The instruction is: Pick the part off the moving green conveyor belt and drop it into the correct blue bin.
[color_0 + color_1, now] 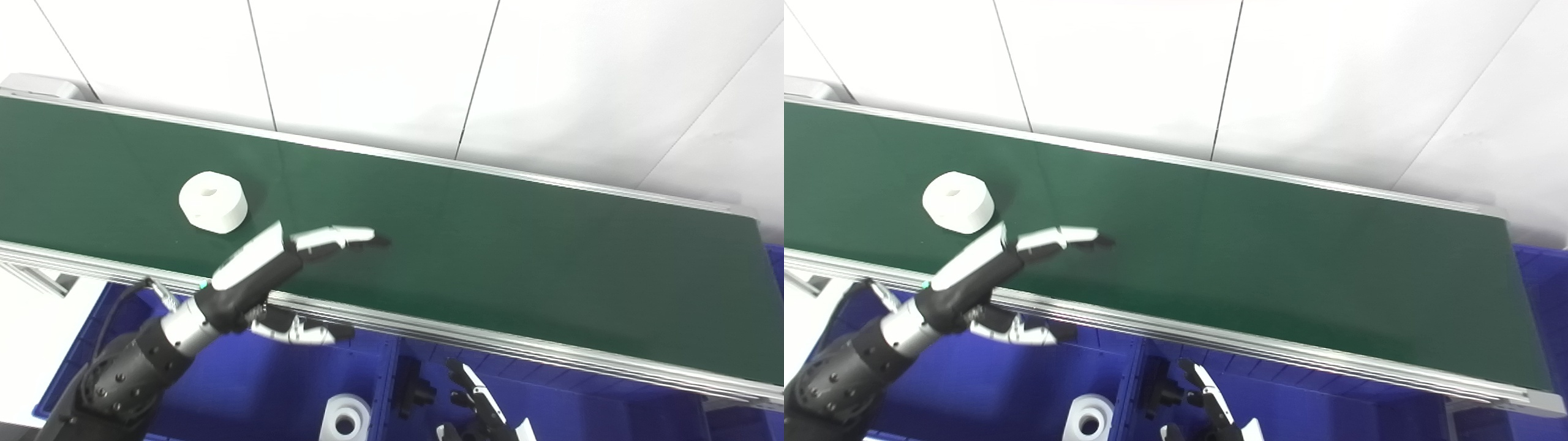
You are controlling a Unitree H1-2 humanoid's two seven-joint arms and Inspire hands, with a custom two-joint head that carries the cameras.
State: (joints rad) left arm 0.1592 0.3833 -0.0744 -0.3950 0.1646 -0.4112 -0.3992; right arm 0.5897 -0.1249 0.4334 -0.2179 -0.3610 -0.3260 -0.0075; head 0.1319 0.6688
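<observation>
Two hands show, and only one is over the belt. The left hand (269, 269) reaches out flat above the near part of the green belt (490, 257), fingers (334, 237) stretched straight, thumb (294, 332) hanging below the belt's near rail; it holds nothing and touches nothing that can be seen. The white ring-shaped part (213, 201) lies on the belt just beyond and to the left of that hand, clear of the fingers. The right hand (1213, 407) pokes up at the bottom edge, below the belt, with fingers spread and empty; the left eye view cuts it off a little more at the frame edge, while the right eye view shows more of the belt's left end cropped. Below the belt sit blue bins (257, 380): one holds another white ring (344, 418), the next a small black piece (416, 389) just beside the right hand. Beyond the belt stands a white panelled wall (380, 67).
</observation>
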